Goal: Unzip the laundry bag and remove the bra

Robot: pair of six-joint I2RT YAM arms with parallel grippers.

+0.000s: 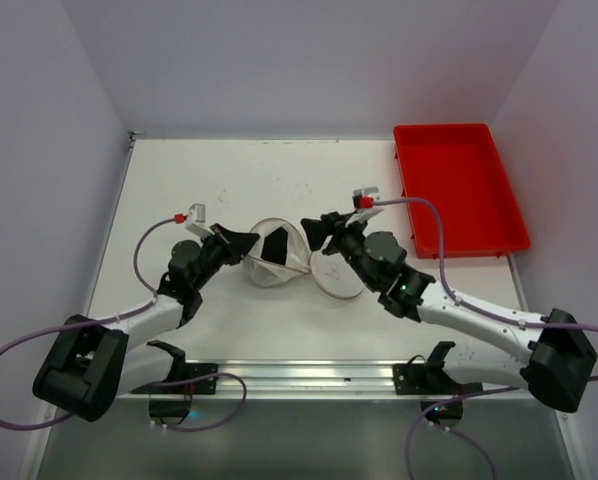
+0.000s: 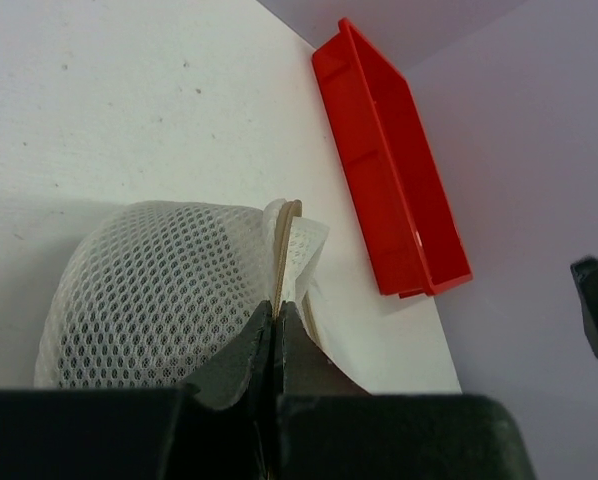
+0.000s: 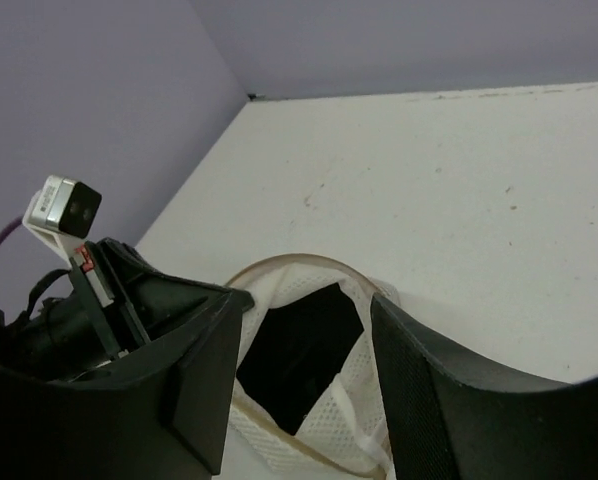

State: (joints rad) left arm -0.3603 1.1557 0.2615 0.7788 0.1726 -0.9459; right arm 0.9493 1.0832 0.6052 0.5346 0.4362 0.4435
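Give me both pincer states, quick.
Left pincer: closed on the rim of the laundry bag.
Right pincer: open, holding nothing.

The laundry bag [image 3: 354, 400] partly hides the bra [image 3: 301, 362].

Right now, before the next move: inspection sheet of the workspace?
Surface: white table, a few dark specks.
Job's things: bag at mid-table, open, with its lid swung toward the right arm; bra inside.
Clutter: red tray at far right; nothing else seen.
Grippers: left gripper shut on the bag's rim; right gripper open, fingers either side of the opening.
Cables: left cable and right cable, both purple, loop from wrist to base; the right one passes the tray's near-left corner.
Surroundings: plain walls on three sides.
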